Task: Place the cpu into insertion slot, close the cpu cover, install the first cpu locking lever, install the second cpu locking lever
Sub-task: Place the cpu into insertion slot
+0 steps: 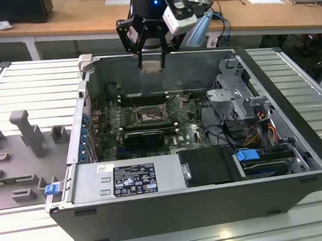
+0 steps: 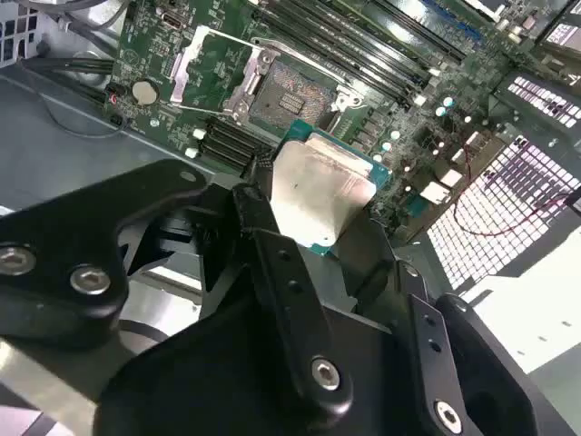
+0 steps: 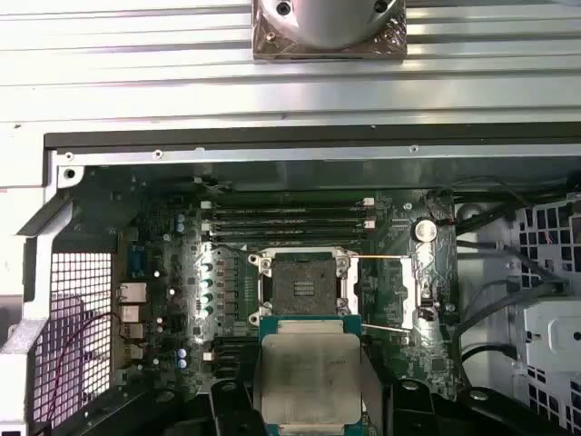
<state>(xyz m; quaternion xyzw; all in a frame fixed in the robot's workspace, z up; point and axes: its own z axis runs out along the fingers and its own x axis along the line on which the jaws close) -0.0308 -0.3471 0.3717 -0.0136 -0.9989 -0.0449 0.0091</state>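
Observation:
My gripper is shut on the cpu, a flat square chip with a pale metal top, held above the back of the open computer case. In both wrist views the cpu sits between the black fingers, level and a short way off the insertion slot. The slot is a dark square socket on the green motherboard, bare and uncovered. The cpu cover stands flipped open at the socket's side, next to a coin battery. Two thin locking levers are swung out.
The case's metal walls ring the board. Long black memory slots lie beside the socket. A drive cage with cables fills the exterior view's right, and a power supply box sits in front. Grey fixtures stand on the ribbed table.

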